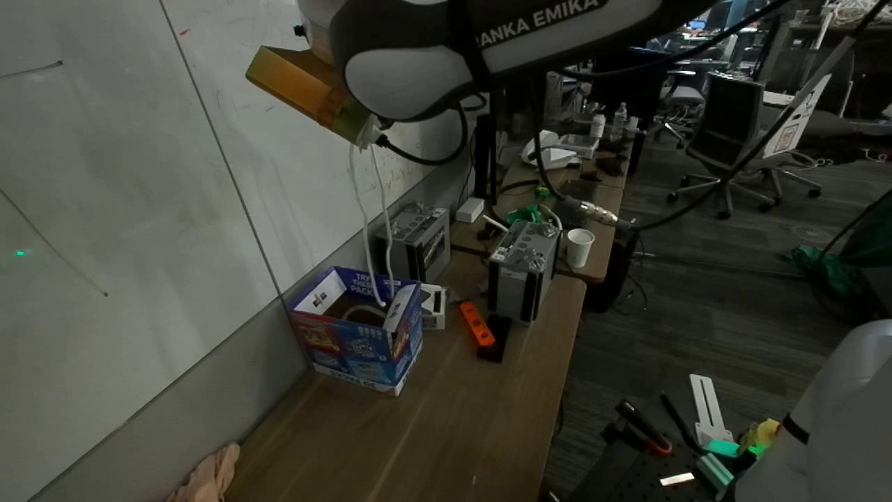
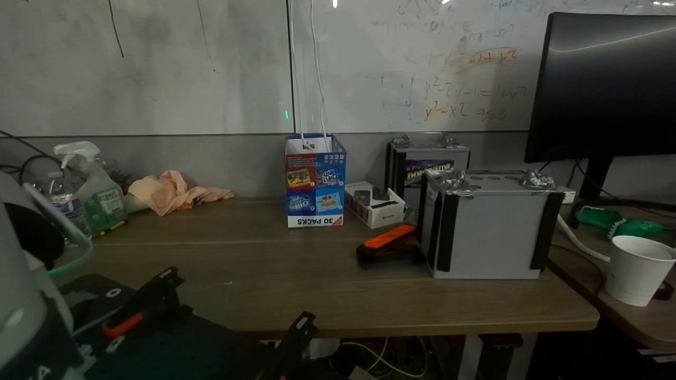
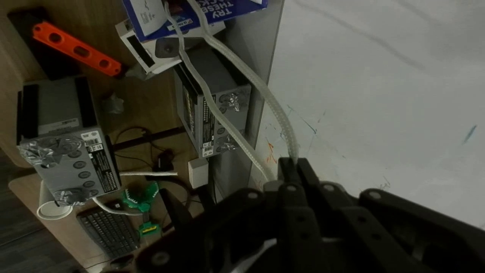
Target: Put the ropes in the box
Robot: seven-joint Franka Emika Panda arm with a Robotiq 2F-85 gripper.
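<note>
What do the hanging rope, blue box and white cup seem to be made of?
Hanging rope: likely synthetic fiber, though cotton is possible; dull, off-white, visibly braided in the wrist view.
Blue box: probably cardboard, printed finish; its walls look thin.
White cup: paper or foam, hard to tell; matte, smooth, tapered sides.

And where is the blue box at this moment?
In an exterior view, the blue box stands on the table slightly left of centre, between the peach cloth at left and a small white box at right.

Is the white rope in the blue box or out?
Partly in: in an exterior view, rope curves inside the box, but two strands rise toward the end effector.
</note>
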